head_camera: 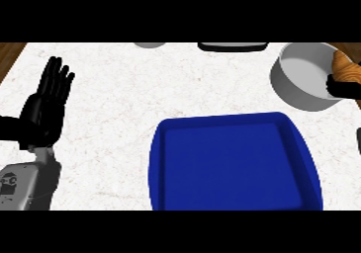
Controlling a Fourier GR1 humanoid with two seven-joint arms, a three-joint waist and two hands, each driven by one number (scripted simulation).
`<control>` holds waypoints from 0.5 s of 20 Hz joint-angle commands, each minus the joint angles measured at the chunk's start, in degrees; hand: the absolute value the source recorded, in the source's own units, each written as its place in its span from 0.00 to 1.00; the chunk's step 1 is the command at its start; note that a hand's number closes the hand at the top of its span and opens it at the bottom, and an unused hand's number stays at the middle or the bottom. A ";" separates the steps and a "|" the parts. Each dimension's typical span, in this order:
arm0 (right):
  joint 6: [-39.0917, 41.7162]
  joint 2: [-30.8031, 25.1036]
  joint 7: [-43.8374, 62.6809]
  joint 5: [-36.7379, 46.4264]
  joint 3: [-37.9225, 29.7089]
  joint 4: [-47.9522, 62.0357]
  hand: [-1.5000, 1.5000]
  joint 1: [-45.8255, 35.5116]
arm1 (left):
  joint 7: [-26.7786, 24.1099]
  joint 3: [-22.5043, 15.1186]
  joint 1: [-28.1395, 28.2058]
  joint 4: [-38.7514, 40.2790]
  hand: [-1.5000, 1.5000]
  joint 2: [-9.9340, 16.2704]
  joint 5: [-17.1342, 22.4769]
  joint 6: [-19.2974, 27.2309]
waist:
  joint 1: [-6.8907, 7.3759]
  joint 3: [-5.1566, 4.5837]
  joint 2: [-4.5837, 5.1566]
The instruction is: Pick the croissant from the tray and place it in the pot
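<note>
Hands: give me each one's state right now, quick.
Left hand: open, fingers straight, resting at the view's left, holding nothing.
Right hand: shut on the croissant, over the pot.

My right hand (pixel 346 88) curls round the croissant (pixel 349 67) at the pot (pixel 303 81) rim; my left hand (pixel 46 101) rests open beside the blue tray (pixel 234 165).

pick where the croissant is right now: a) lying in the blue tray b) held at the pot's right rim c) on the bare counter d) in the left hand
b, the croissant sits in the right hand at the right rim of the pot, and no croissant lies in the tray.
</note>
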 commanded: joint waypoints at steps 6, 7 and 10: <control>-7.22 -7.30 -18.65 -8.50 -7.83 21.14 1.00 -2.41 | -0.97 -0.19 -1.03 1.88 0.50 -0.73 -1.18 0.19 | 0.39 0.00 0.07; -10.21 -6.26 -19.10 -7.44 -7.42 26.01 1.00 -5.64 | -1.22 0.17 0.14 1.05 0.50 -0.93 -0.31 -0.32 | 0.69 0.00 0.11; -11.60 -8.04 -22.81 -9.06 -9.16 30.64 1.00 -4.58 | 0.74 1.41 -0.79 0.64 0.50 1.20 0.68 -1.94 | 0.53 0.00 0.06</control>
